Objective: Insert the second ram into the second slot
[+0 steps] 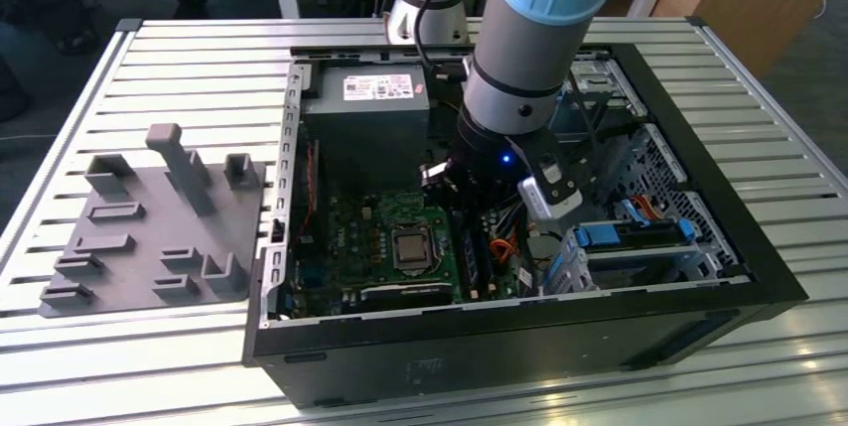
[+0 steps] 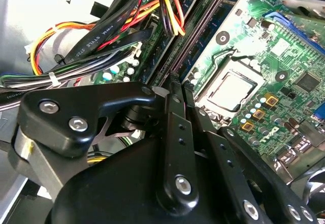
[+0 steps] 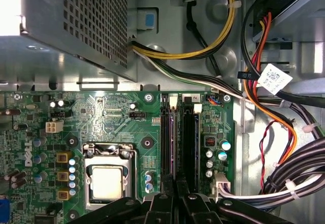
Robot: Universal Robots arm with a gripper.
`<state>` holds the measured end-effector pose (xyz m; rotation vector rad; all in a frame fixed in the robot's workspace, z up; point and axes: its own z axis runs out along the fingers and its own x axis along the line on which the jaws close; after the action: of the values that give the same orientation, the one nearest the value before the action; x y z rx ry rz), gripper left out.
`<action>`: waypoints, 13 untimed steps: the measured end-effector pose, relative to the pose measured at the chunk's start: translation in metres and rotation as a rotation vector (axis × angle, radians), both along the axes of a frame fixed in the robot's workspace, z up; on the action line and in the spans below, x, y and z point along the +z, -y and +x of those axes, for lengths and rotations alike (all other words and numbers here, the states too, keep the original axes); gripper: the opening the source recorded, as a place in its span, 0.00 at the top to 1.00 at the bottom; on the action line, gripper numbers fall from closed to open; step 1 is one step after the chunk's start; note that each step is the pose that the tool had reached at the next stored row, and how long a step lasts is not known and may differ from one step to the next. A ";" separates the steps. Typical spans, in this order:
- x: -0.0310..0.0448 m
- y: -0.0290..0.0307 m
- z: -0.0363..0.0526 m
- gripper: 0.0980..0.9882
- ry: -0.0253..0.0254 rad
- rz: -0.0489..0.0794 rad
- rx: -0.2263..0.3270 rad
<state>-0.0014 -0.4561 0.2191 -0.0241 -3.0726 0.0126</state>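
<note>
My gripper reaches down into the open computer case, over the memory slots beside the processor. In the second wrist view the two fingers stand almost together. They are shut on nothing. They line up with a long black slot on the green motherboard. A second parallel slot lies right beside it. The gripper sits over one end of these slots.
Bundles of coloured cables crowd one side of the slots, and the processor socket lies on the other. The power supply box fills the case's far left corner. A grey parts fixture lies on the slatted table at the exterior view's left.
</note>
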 end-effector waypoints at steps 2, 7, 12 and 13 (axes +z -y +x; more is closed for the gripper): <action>-0.0006 0.0000 0.0000 0.96 0.0000 0.000 0.000; -0.0015 0.0001 0.0000 0.96 -0.0011 -0.001 0.000; -0.0017 0.0001 0.0000 0.96 -0.0015 -0.003 0.000; -0.0017 0.0001 0.0000 0.96 -0.0014 -0.004 0.000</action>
<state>-0.0014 -0.4562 0.2174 -0.0242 -3.0711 0.0191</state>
